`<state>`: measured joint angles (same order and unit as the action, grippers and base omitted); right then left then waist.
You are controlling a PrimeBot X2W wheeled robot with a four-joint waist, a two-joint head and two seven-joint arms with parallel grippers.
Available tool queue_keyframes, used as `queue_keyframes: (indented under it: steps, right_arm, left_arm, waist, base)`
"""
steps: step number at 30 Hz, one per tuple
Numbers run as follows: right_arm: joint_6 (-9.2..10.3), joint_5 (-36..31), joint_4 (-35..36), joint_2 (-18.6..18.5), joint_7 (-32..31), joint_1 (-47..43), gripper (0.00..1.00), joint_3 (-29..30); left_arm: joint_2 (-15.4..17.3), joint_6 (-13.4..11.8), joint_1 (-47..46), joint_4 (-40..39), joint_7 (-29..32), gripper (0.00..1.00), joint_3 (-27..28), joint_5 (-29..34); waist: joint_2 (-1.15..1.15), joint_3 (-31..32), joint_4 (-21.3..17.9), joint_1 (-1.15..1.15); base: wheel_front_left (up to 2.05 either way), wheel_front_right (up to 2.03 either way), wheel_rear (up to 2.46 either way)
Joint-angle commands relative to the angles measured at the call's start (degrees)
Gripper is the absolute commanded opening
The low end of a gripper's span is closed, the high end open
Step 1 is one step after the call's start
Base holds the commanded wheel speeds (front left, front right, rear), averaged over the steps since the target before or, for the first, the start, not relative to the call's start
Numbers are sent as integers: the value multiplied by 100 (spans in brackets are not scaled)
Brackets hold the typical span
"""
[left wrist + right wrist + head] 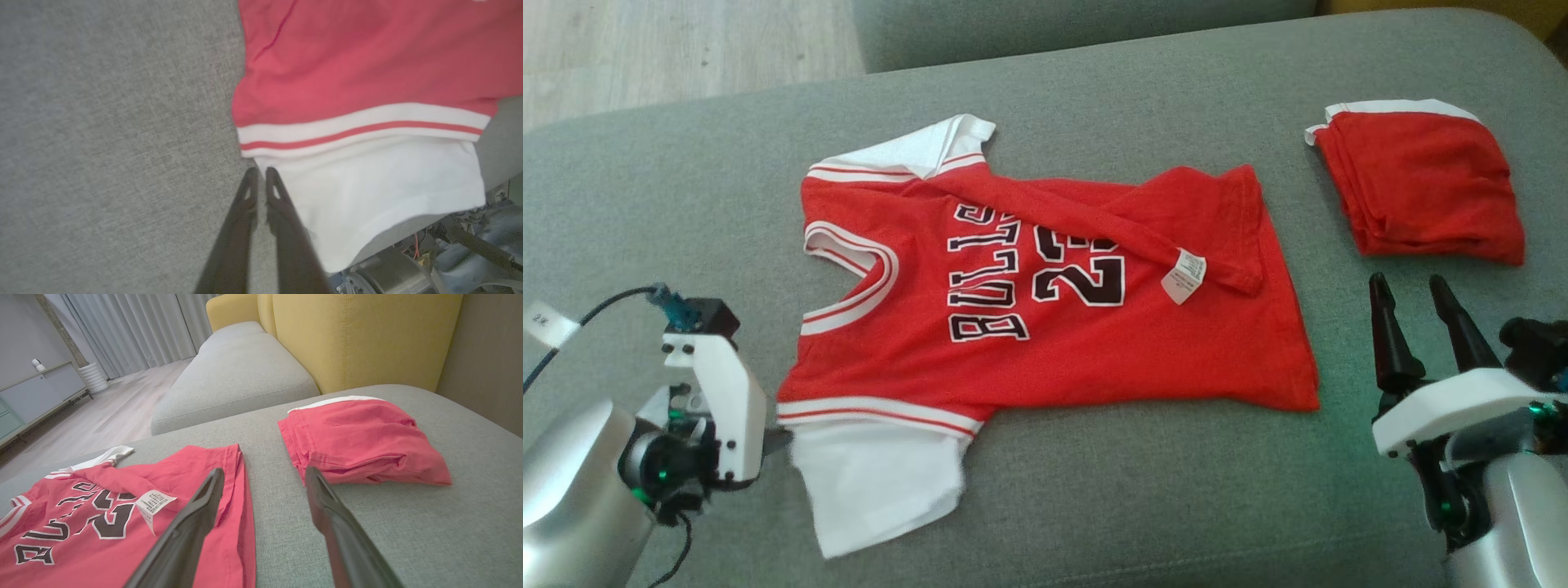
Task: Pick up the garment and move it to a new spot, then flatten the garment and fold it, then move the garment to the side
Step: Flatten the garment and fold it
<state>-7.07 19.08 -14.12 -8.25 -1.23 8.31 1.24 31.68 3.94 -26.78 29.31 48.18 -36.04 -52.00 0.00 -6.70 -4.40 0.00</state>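
The garment (1094,351) is a red jersey with white sleeves and black lettering, spread on the grey cushion with its hem partly turned over and a white label showing. My left gripper (778,441) comes in low from the left at the near white sleeve (367,192). In the left wrist view this gripper (261,171) is shut, its tips right at the sleeve's corner below the striped band, seemingly pinching the edge. My right gripper (1409,284) stands open above bare cushion to the right of the garment (102,539), and the right wrist view shows that gripper (264,471) holding nothing.
A folded red garment (1421,188) lies at the far right of the grey cushion (686,204), just beyond my right gripper. A second grey seat (237,375) and a yellow backrest (359,335) stand behind. Wooden floor (645,49) lies past the cushion's far left edge.
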Motion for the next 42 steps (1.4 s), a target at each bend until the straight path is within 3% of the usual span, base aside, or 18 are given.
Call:
queue_keyframes:
  steps: [1, 7, 10, 18, 24, 29, 34, 42]
  right_arm:
    - [-42, -33, 214, -138, -27, 11, 100, -76]
    - [-42, -80, 335, -147, 54, -42, 100, -22]
    - [-42, -98, 439, -149, 218, -79, 100, 19]
    - [-42, -137, 633, -25, 773, -295, 100, -15]
    - [-42, -157, 765, 3, 1113, -331, 100, -358]
    - [-42, -140, 762, -28, 1187, -378, 100, -559]
    - [-42, -169, 661, -26, 1256, -507, 100, -686]
    - [-42, -206, 464, -125, 1345, -661, 100, -725]
  left_arm:
    - [240, -40, -169, -132, -146, 100, 360, -29]
    - [268, -8, -75, -665, -942, 100, 472, 181]
    - [315, -115, -30, -1136, -1624, 100, 644, 400]
    - [41, -1005, 657, -2195, -4082, 100, 1288, 1076]
    - [-154, -1501, 1310, -2564, -5616, 100, 1539, 1583]
    - [-340, -1754, 1755, -2701, -6149, 100, 1659, 1765]
    - [-634, -1935, 2151, -2798, -6298, 100, 1691, 2096]
    - [-1266, -1897, 2542, -2865, -6316, 100, 1937, 2645]
  waist:
    - [0, 19, 11, 0]
    - [0, 140, 86, 0]
    - [0, 223, 148, 0]
    - [0, 494, 270, 0]
    - [0, 631, 304, 0]
    - [0, 692, 294, 0]
    - [0, 748, 312, 0]
    - [0, 771, 326, 0]
  base:
    - [0, 0, 0]
    - [0, 0, 0]
    - [0, 0, 0]
    - [0, 0, 0]
    - [0, 0, 0]
    - [0, 0, 0]
    - [0, 0, 0]
    - [0, 0, 0]
